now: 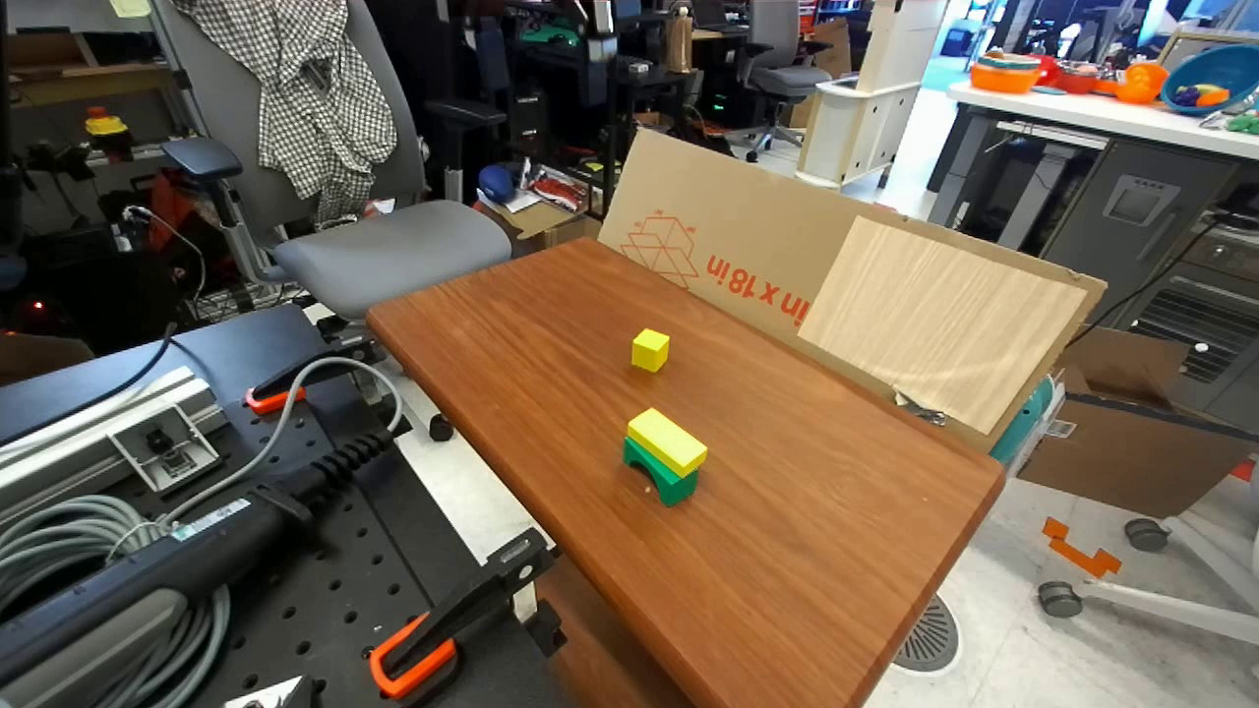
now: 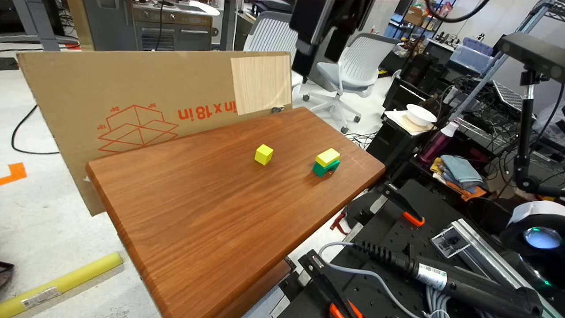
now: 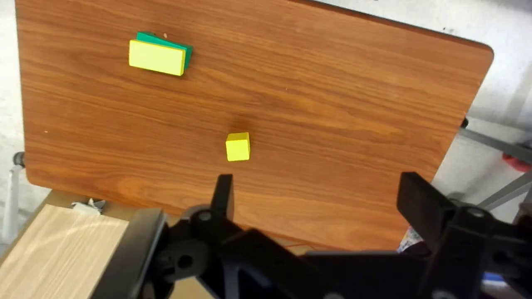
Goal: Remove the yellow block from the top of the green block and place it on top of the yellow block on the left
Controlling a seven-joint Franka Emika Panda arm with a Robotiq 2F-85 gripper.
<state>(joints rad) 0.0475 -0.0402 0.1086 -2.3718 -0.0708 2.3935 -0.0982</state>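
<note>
1 gripper (image 3: pixel 315 187): fingers spread wide, abv. tbl. (image 3: pixel 341 112). 1 yel. cube (image 3: pixel 238 148): on tbl., bare wood all round. 1 yel. blk. (image 3: pixel 156 58): atop 1 grn. arch (image 3: pixel 173 44), inboard of tbl. edges; clear gap betw. it & cube.

Rectangular yellow block (image 1: pixel 667 442) is laid flat, slightly askew, on arched green block (image 1: pixel 680 487), opening facing down. In an exterior view, yellow cube (image 2: pixel 264 154) is seen standing apart, left of both.
</note>
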